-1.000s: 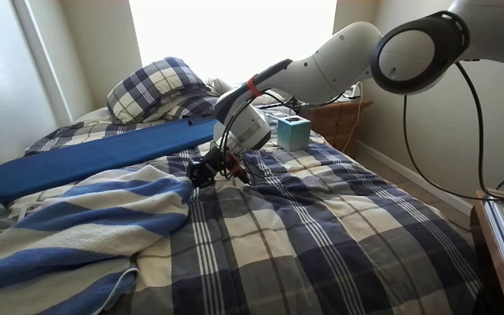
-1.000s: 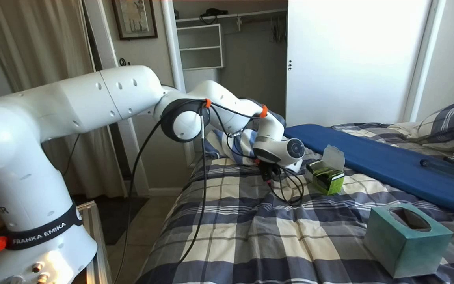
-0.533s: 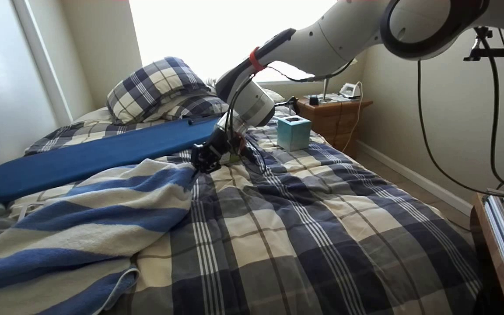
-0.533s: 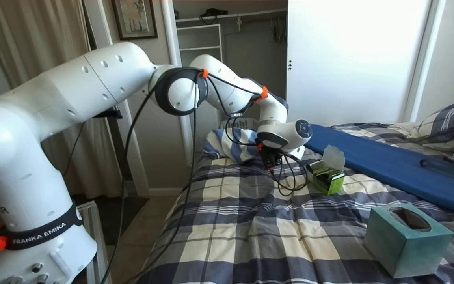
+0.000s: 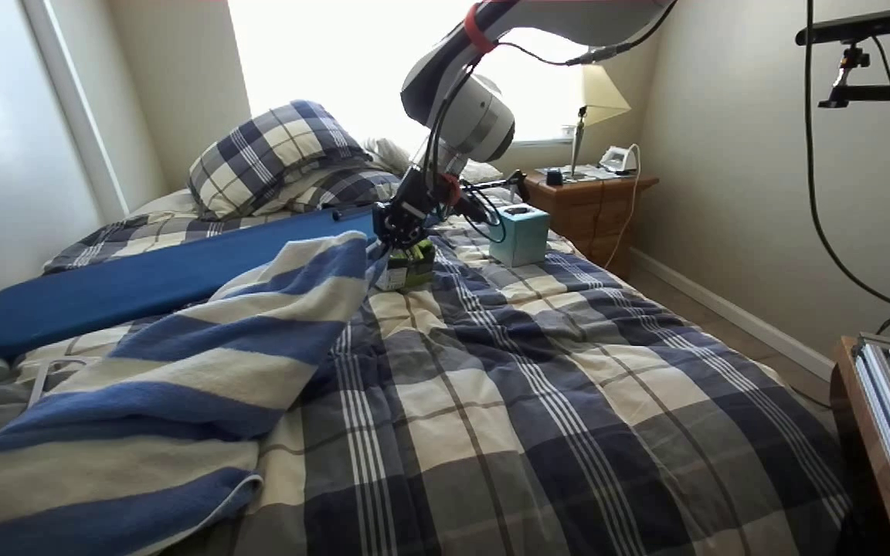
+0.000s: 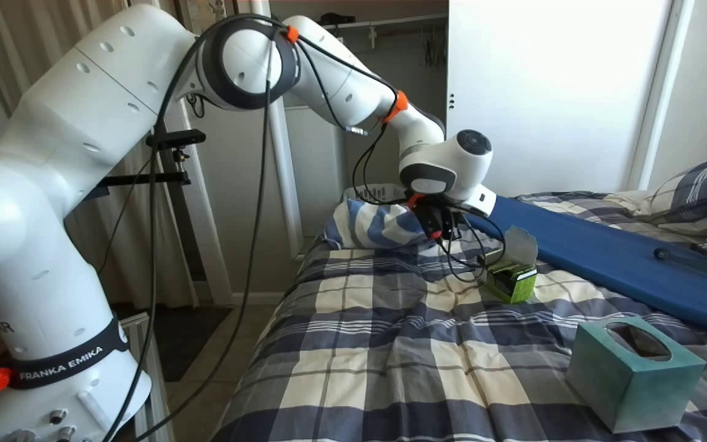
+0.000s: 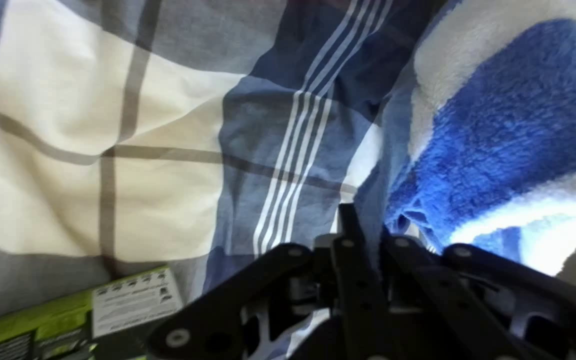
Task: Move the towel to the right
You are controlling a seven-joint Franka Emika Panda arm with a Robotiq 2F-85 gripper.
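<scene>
the gripper (image 7: 370, 237) is clamped on one end of the blue-and-white striped towel (image 5: 252, 347), holding that end up while the rest trails over the plaid bedspread (image 5: 538, 432), presumably for drawing it right. the open green box (image 6: 516, 287) just beside could snag it; the teal tissue box (image 6: 639, 374) stands farther off.

Exterior view: towel (image 5: 205, 378) cropped lower left. Wrist view: green box (image 7: 65, 322) cropped, label (image 7: 135, 302) illegible.
</scene>
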